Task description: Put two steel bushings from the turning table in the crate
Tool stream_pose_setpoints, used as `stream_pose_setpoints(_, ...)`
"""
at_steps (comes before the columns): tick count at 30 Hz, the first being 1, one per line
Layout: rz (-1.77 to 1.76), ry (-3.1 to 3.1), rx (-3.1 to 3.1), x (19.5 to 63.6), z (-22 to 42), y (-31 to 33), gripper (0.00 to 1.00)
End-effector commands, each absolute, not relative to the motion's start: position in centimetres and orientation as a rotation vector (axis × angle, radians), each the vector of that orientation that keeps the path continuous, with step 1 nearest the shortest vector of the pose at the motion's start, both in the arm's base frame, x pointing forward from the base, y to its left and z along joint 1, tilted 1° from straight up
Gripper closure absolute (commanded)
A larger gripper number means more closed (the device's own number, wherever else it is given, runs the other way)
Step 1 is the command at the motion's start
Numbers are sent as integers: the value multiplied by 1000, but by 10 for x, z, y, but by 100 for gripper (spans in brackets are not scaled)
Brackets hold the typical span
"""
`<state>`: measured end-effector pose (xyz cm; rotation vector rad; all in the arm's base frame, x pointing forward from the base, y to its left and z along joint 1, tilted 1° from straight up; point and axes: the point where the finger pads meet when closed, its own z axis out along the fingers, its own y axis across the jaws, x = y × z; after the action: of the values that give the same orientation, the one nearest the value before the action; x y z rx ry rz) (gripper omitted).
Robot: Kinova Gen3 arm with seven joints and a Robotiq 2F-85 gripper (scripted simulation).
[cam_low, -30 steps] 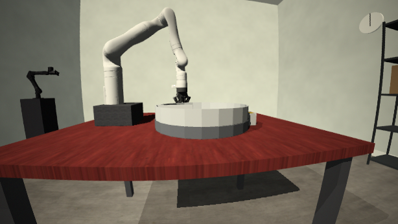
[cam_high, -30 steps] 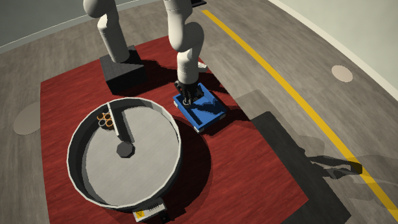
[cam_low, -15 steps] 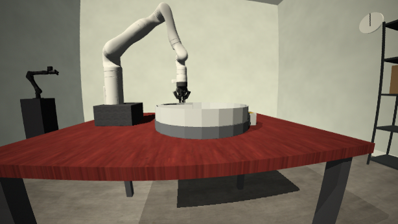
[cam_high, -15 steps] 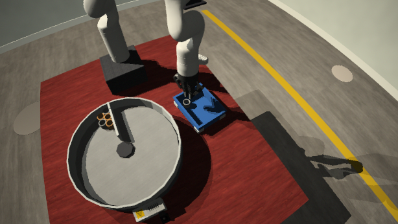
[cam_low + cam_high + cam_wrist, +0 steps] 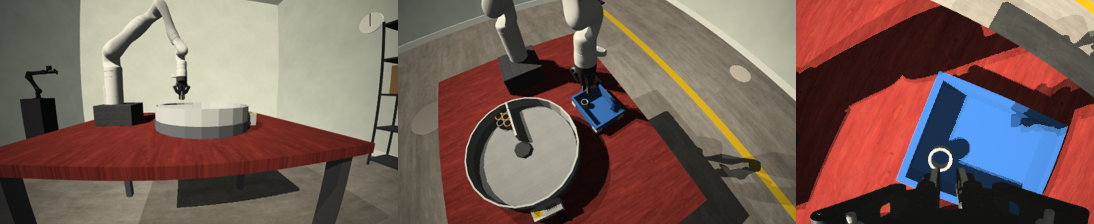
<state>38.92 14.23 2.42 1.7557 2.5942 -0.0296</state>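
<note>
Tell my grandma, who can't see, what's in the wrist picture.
One steel bushing sits in a shaded corner of a blue crate. The slightly open gripper shows at the bottom, with red table around.
</note>
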Motion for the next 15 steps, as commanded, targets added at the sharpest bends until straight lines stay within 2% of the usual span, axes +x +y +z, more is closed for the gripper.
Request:
stream_pose_setpoints(1, -23, 2592, 1749, 391, 28, 144, 84)
stream_pose_setpoints(4, -23, 2592, 1749, 391, 28, 144, 84)
stream_pose_setpoints(9, -28, 2594, 1750, 390, 66, 144, 84)
stream_pose_setpoints(15, -28, 2594, 1750, 390, 66, 144, 84)
